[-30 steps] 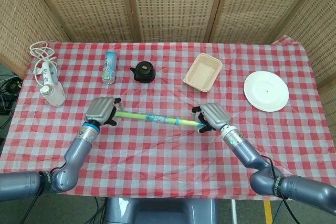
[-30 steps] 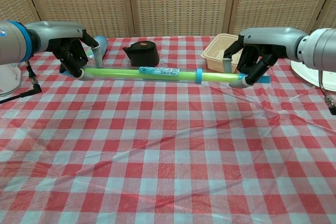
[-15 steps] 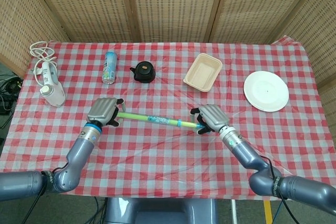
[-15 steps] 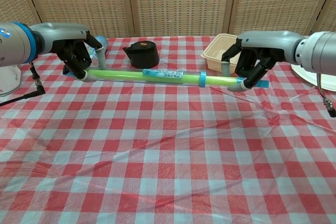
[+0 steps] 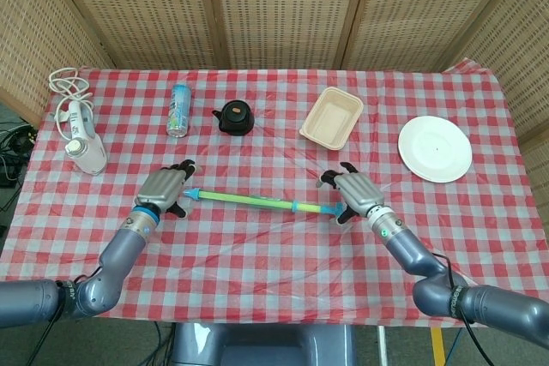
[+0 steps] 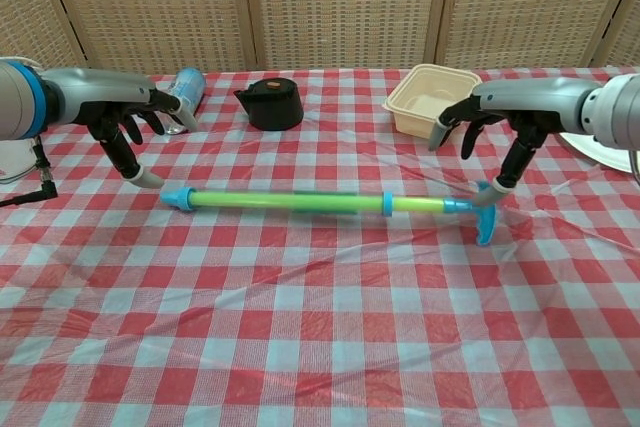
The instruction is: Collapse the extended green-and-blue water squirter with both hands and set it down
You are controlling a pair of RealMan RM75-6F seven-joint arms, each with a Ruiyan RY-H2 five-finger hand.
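Across the surface [image 5: 257, 237] the squirter [image 5: 257, 201] lies flat, nozzle at nine o'clock, handle at three; it looks extended, so collapsing seems not yet done. Left hand [image 5: 163, 189] hangs empty, fingers spread, just beside the nozzle; right hand [image 5: 358, 193], fingers apart, touches the handle without gripping, probably to steady it.

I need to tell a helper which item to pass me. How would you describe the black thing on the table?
On the red-checked tablecloth, look along the far row: the black pot stands between the can and the beige tray. It is the only black, squat object there.
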